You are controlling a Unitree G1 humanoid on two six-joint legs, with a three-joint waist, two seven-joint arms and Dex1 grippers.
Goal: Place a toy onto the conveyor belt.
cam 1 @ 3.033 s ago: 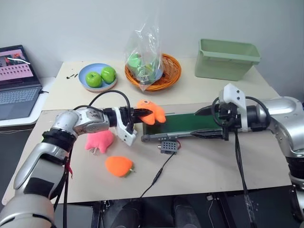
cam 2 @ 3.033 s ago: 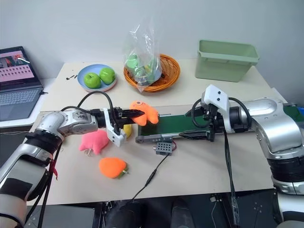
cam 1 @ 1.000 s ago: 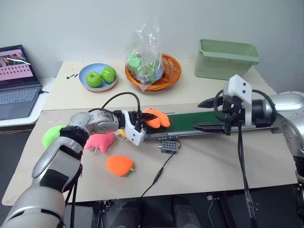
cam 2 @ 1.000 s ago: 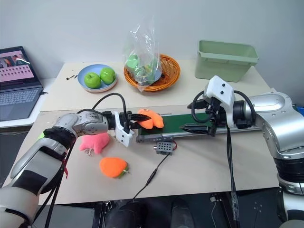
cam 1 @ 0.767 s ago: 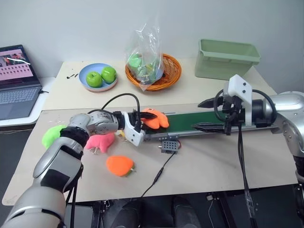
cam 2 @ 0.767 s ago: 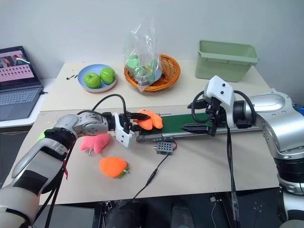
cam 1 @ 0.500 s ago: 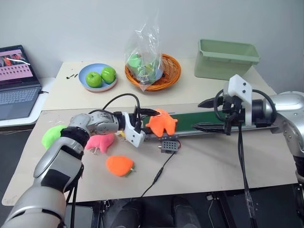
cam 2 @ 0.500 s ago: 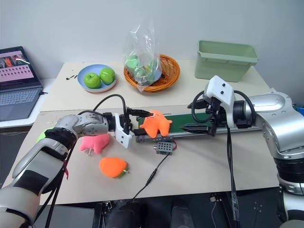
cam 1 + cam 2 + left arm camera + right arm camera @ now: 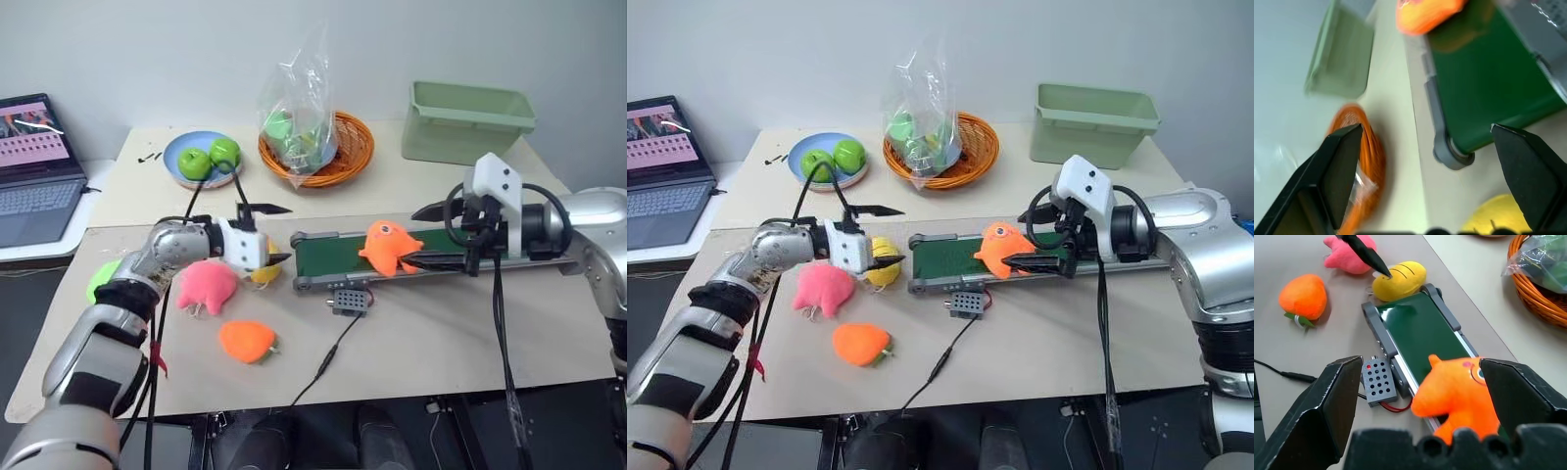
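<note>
The toy [image 9: 389, 247], a lumpy bright orange plush, lies on the conveyor belt [image 9: 328, 257], about halfway along its dark green band. My left gripper [image 9: 265, 234] hangs open and empty just past the belt's left roller, above a yellow plush [image 9: 884, 271]. In the left wrist view the toy [image 9: 1425, 12] sits far off along the belt [image 9: 1484, 88]. From the right, my right gripper [image 9: 429, 235] stands open over the belt with its tips right by the toy. In the right wrist view the toy [image 9: 1459, 396] lies ahead between the wide-apart fingers [image 9: 1337, 406].
A pink plush [image 9: 208, 287], an oval orange plush [image 9: 245, 341] and a green plush [image 9: 103, 279] lie at the front left. The grey control box [image 9: 350, 298] and its cable sit before the belt. Behind are an apple plate [image 9: 201, 157], a basket [image 9: 315, 147], a green bin [image 9: 468, 119] and a laptop [image 9: 34, 166].
My left gripper opened, let go of the toy, rolled and drew back to the left. The toy has travelled right along the belt toward my right gripper, which stayed put.
</note>
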